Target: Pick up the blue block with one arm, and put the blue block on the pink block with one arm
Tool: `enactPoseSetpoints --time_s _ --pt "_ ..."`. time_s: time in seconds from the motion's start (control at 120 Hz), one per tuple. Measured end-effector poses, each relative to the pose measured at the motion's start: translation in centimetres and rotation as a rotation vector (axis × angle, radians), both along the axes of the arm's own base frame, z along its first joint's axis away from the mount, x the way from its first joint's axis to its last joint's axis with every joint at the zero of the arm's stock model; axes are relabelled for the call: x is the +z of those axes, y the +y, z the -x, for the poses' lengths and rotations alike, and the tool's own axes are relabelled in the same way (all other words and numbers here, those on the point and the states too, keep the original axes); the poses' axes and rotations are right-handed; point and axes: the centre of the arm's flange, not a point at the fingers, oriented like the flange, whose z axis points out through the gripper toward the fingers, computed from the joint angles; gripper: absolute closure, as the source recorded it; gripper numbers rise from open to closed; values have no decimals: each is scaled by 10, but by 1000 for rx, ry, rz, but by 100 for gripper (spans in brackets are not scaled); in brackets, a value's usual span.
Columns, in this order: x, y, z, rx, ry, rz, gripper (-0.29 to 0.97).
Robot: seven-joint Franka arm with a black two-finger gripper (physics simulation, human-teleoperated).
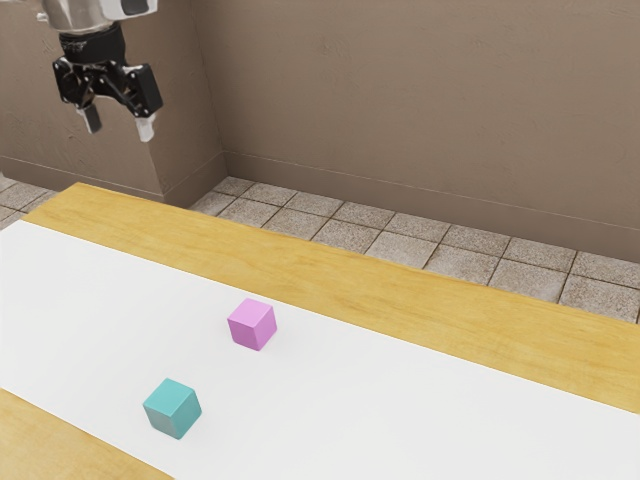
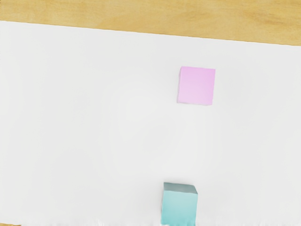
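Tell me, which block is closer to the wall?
The pink block. It sits farther back on the white mat, toward the wall. The blue block sits nearer the front.

No text, label or number readable — anywhere

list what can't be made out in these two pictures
- Arm above the gripper: cut off by the exterior view's top edge.
- Blue block: its lower part blurs out at the wrist view's lower edge.
- Table: its ends run past the exterior view's edges.
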Motion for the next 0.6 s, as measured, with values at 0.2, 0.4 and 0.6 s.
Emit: enactPoseSetpoints --time_s 0.2,0.4,0.6 --pt "7 -1 5 15 14 -4 0" --pt "93 -19 23 -19 -105 -11 0" --pt "87 -20 22 -26 -62 -6 0"
